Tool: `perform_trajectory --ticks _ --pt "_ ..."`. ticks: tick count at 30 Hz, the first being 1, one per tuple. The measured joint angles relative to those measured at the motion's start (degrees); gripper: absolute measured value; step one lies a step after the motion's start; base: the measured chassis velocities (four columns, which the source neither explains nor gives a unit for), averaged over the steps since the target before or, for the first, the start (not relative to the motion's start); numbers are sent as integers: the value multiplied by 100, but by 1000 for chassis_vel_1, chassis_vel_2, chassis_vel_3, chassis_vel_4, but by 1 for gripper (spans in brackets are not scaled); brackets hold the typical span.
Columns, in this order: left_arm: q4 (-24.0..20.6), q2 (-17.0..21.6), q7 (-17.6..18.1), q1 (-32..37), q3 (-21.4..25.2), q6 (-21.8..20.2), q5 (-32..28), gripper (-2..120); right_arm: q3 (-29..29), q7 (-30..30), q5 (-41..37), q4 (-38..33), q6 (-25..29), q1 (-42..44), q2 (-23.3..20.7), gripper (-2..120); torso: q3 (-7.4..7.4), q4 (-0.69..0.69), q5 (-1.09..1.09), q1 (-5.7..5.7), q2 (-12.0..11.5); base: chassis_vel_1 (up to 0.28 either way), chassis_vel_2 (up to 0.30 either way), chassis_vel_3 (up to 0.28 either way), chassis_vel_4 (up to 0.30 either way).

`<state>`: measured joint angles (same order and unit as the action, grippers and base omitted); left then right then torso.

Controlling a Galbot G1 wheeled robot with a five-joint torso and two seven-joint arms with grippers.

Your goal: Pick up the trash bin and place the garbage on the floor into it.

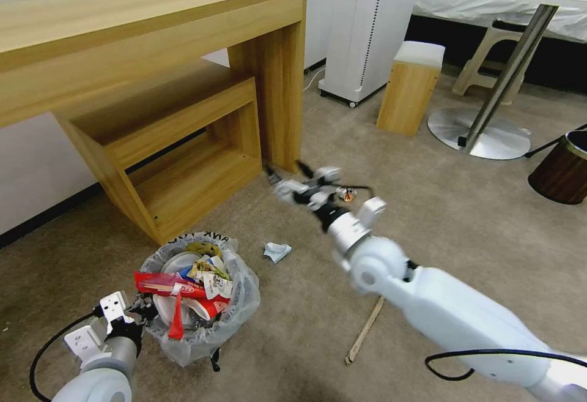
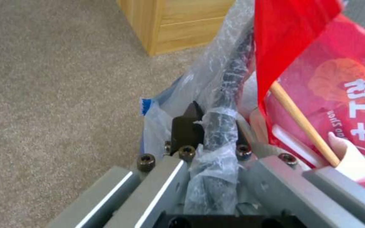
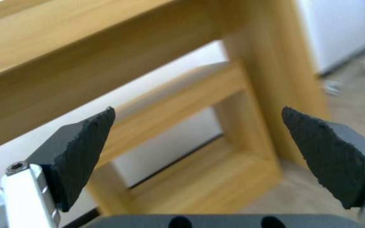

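The trash bin (image 1: pixel 235 313), lined with a crinkly clear bag, sits low at the left and is heaped with garbage: a red wrapper (image 1: pixel 165 282), cups and papers. My left gripper (image 1: pixel 145 312) is shut on the near rim; in the left wrist view its fingers (image 2: pixel 187 128) clamp the bag-wrapped rim (image 2: pixel 220 126), beside the red wrapper (image 2: pixel 343 79) and a wooden stick (image 2: pixel 301 125). My right gripper (image 1: pixel 285 169) hangs open and empty above the carpet by the desk leg, with its pads (image 3: pixel 85 152) wide apart. On the floor lie a crumpled paper (image 1: pixel 277 250), a wooden stick (image 1: pixel 365 327) and a small crushed piece (image 1: pixel 347 194).
A wooden desk (image 1: pixel 153 16) with a low shelf unit (image 1: pixel 183 145) stands at the back left. Behind are a white appliance (image 1: pixel 367 29), a wooden stool (image 1: pixel 408 87) and a round table's metal base (image 1: pixel 483 136). A brown wood-grain bin (image 1: pixel 561 169) stands at the right edge.
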<state>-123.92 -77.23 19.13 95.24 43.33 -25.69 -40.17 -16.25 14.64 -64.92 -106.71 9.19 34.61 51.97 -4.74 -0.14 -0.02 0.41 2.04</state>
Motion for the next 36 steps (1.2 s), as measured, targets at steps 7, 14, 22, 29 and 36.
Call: perform_trajectory --ticks 7,14,22,29,36 --pt "-45 52 0 47 2 -5 -22 1 846 709 -466 -49 -349 560 -150 100 0 0 -1 0 0 0 0 0 0" --pt "-51 38 -1 81 -6 -5 9 1 1275 1538 -767 -31 -871 1313 -213 100 0 0 -1 0 0 0 0 0 0" --pt "-12 8 -6 69 -8 10 31 1 1660 2600 -1220 -12 -1553 2067 -117 100 0 1 -2 0 0 0 0 0 0" --pt "124 -19 -6 -42 -6 14 31 1 2163 3750 -1497 88 -1793 2675 168 100 1 0 -1 0 0 0 0 0 0" --pt "223 -48 -2 -131 -49 14 32 1 2679 3928 -1500 241 -1815 3262 520 100 1 -1 -1 0 0 0 0 0 0"
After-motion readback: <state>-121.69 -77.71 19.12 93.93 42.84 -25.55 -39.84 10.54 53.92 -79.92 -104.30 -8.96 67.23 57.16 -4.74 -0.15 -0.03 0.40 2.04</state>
